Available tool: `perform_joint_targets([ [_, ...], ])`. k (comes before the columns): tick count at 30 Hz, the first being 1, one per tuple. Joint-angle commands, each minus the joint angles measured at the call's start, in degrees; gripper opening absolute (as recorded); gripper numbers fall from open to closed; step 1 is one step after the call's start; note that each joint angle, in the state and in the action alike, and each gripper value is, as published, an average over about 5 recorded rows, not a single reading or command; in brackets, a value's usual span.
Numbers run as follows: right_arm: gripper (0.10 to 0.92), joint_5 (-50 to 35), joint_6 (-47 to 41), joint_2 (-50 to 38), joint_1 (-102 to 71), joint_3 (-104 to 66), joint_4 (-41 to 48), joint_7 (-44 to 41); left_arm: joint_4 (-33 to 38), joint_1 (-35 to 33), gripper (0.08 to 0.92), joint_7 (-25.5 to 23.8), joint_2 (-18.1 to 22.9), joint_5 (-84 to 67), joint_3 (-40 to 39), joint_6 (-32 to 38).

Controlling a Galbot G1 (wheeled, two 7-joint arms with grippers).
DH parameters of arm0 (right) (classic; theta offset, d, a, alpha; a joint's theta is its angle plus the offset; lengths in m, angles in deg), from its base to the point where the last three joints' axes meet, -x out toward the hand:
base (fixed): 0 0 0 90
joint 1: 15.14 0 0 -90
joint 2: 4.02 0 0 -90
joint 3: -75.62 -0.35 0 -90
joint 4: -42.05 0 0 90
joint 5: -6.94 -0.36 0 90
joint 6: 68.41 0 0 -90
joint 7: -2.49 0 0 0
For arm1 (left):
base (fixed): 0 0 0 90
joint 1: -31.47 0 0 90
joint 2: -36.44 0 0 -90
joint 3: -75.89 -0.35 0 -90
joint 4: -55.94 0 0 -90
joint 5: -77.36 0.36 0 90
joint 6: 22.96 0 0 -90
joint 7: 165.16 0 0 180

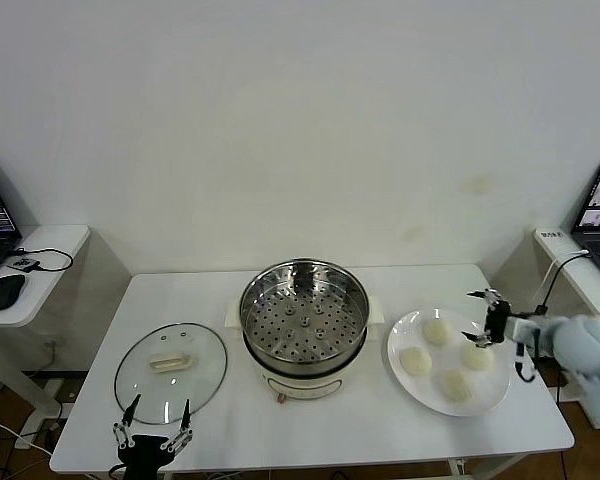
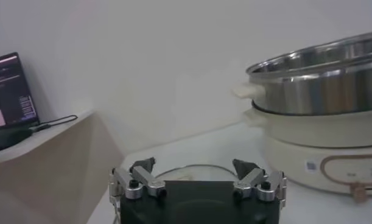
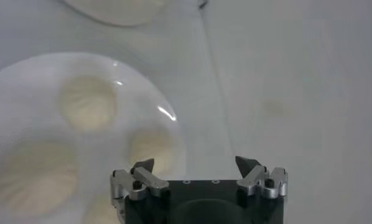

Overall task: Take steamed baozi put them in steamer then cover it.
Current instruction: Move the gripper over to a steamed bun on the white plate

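Hovering with its fingers spread, the right gripper [image 1: 483, 318] has the four steamed baozi [image 1: 477, 355] just below it on the plate [image 1: 412, 383]. Those buns look soft and light, so I'd cup one gently around its sides. The left gripper [image 1: 158, 412] waits, also spread, beside the cover [image 1: 170, 364].

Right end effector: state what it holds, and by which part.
Nothing. The right end effector is open above the plate, beside a baozi. The left end effector is also open, near the lid.

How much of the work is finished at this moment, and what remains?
Nothing is finished: the steamer is empty and all four baozi lie on the plate. In hand: the open right gripper hovers by the plate's far edge. The left gripper waits, open, near the cover. Loading and covering remain.
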Motion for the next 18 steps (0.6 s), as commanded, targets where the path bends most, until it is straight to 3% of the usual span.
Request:
perform_joint_targets([
  [1,0.823,-2.6,2.4,-0.4,29.3,33.6,14.3,-11.2,0.0,0.1,0.823,0.4,-0.2,1.2,1.0,-0.6],
  [18,0.823,-0.4,2.4,12.7,28.3,34.9,25.4,-8.2,-0.4,0.8,0.823,0.2,-0.3,1.3,2.6,-0.9],
])
